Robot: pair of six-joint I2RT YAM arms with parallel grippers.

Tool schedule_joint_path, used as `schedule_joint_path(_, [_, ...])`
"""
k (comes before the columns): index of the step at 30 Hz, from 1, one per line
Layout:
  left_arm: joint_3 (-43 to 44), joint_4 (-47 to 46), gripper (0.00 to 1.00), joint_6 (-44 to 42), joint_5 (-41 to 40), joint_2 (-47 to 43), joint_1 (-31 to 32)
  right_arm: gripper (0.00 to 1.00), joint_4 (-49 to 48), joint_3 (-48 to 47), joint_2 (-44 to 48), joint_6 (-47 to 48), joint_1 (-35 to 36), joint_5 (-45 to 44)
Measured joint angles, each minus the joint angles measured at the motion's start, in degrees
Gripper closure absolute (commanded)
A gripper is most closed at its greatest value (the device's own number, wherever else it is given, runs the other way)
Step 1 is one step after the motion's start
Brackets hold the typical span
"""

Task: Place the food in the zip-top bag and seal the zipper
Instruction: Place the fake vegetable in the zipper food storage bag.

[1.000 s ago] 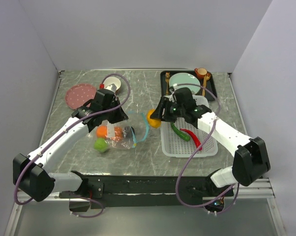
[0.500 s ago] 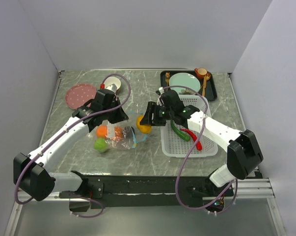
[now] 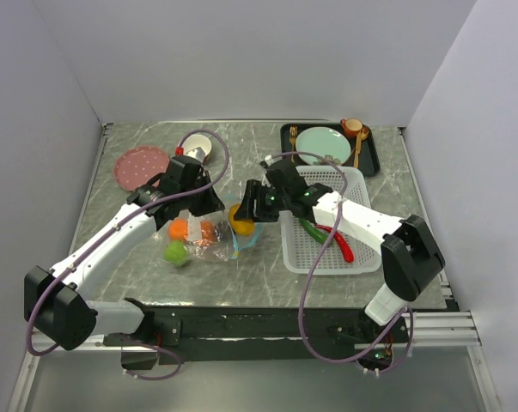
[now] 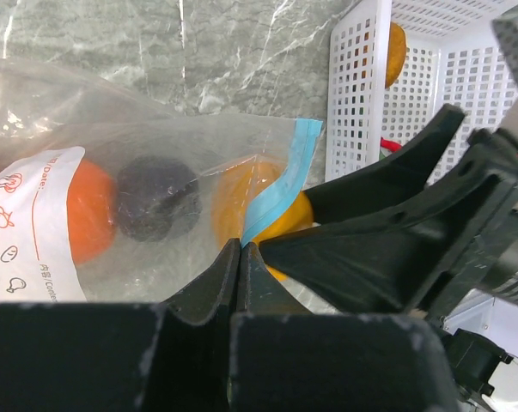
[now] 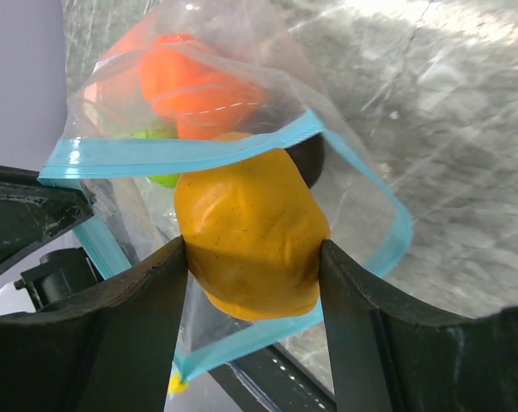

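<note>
The clear zip-top bag [image 3: 203, 240] lies left of centre and holds an orange [image 3: 181, 228], a green apple [image 3: 175, 252] and a dark round fruit [image 4: 151, 197]. My left gripper [image 4: 241, 245] is shut on the bag's mouth edge at the teal zipper [image 4: 280, 180], holding it up. My right gripper [image 5: 252, 257] is shut on the yellow-brown fruit [image 5: 250, 240] and holds it in the open mouth, ringed by the zipper [image 5: 181, 154]. In the top view this fruit [image 3: 240, 219] sits at the bag's right end. A long green pepper [image 3: 312, 230] and a red chili [image 3: 340, 245] lie in the white basket [image 3: 362, 257].
Another orange fruit [image 4: 396, 51] shows through the basket wall [image 4: 353, 86]. A pink plate [image 3: 143, 165] and a cup [image 3: 196, 153] stand at the back left. A black tray [image 3: 372, 159] at the back right carries a teal plate [image 3: 323, 142], a small orange cup [image 3: 351, 127] and gold cutlery.
My right gripper has carried the yellow-brown fruit left from the basket's edge into the bag's mouth. The left arm has stayed in place on the bag.
</note>
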State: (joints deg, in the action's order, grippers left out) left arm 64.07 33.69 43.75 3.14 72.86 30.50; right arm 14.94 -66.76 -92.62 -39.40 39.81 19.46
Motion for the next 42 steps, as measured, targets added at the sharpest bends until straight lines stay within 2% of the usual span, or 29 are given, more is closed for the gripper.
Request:
schedule_joint_path(7, [0.0, 0.0, 0.99, 0.0, 0.0, -0.1, 0.0, 0.63, -4.5, 0.5, -0.5, -3.6, 1.9, -1.3])
schedule_joint_path(23, [0.0, 0.0, 0.99, 0.3, -1.4, -1.9, 0.0, 0.62, -16.8, 8.9, -0.6, -12.6, 4.0, -0.9])
schedule_joint_path(33, [0.0, 0.7, 0.99, 0.5, -2.0, -2.9, 0.0, 0.57, -17.3, 6.7, -4.2, -11.6, 5.2, 0.7])
schedule_joint_path(37, [0.2, 1.3, 0.99, 0.5, -2.2, -3.4, 0.0, 0.49, -15.1, 3.1, -5.8, -9.1, 6.7, 1.1])
schedule_joint_path(42, [0.5, 1.3, 0.99, 0.5, -3.0, -3.4, 0.0, 0.45, -15.3, 2.9, -6.1, -7.9, 7.2, 3.6])
